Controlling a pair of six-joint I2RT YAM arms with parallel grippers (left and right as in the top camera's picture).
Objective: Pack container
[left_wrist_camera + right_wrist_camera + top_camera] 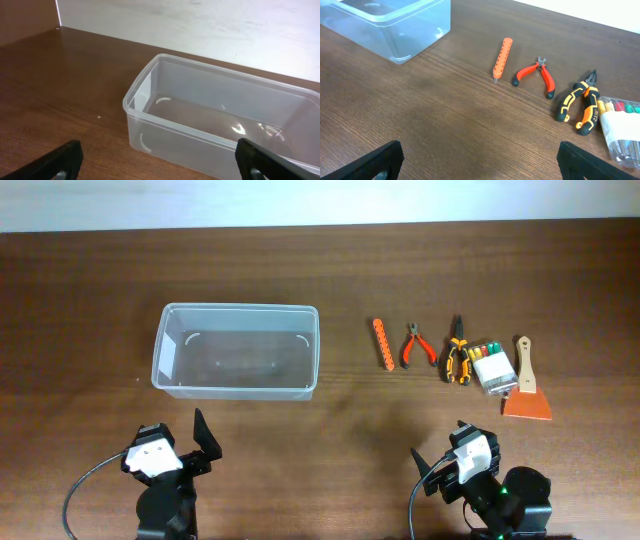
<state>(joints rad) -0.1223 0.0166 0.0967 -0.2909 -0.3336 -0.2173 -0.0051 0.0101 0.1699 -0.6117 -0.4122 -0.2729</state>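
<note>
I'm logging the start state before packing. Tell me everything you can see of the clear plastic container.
The container is a clear, colourless plastic tub, rectangular with rounded corners and a thicker rim. It has no lid on and is empty, with curved moulded marks on its floor. It stands upright, open side up, on the brown wooden table, left of the row of hand tools. Only the table touches it.
</note>
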